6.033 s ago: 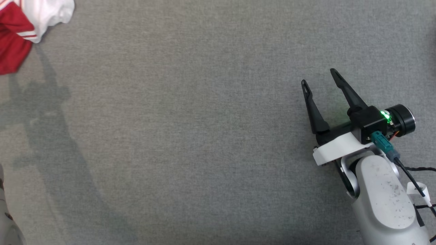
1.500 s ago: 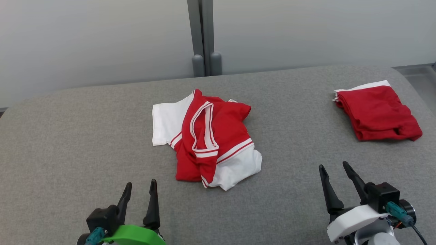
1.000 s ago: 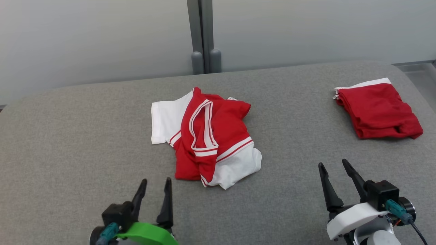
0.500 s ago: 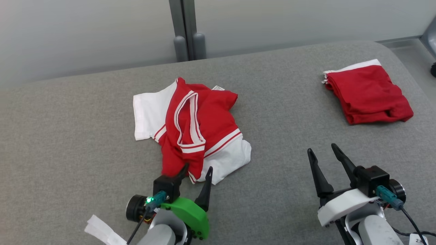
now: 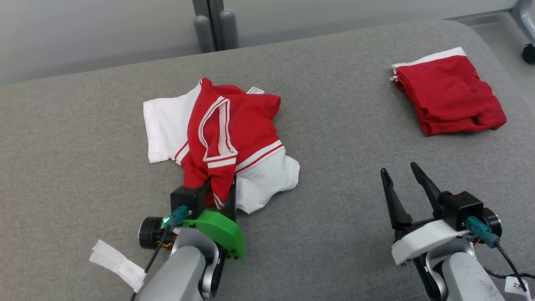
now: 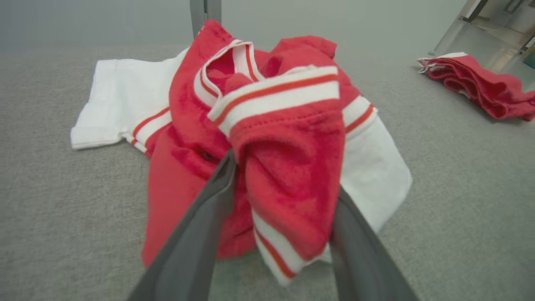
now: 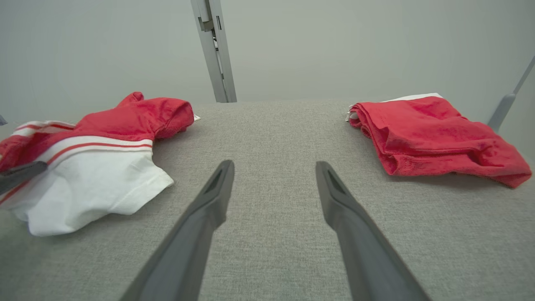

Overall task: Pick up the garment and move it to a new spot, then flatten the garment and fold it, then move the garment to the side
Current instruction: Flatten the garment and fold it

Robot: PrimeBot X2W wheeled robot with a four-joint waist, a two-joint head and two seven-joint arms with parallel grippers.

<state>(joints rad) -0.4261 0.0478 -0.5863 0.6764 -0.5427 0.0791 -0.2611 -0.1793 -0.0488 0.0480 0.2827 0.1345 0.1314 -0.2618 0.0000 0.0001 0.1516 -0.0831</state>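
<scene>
Slippage threatens: the crumpled red-and-white knit T-shirt [image 5: 246, 121], centre-left on the grey upholstered surface [image 5: 355, 167], could drop if the left gripper [image 5: 220, 184], astride its near red fold and perhaps not yet pinching, lifts early. Right gripper [image 5: 398, 167] gapes, empty.

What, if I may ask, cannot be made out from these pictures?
- Left pincer grip: in the head view its fingertips are buried in the garment, in a red fold, so pinched or not is unclear.
- White tag on the garment: head view, print too small to read.
- Folded red garment: left wrist view, cut off by the right edge.
- Paper label by the right arm: head view, writing too small to read.
</scene>
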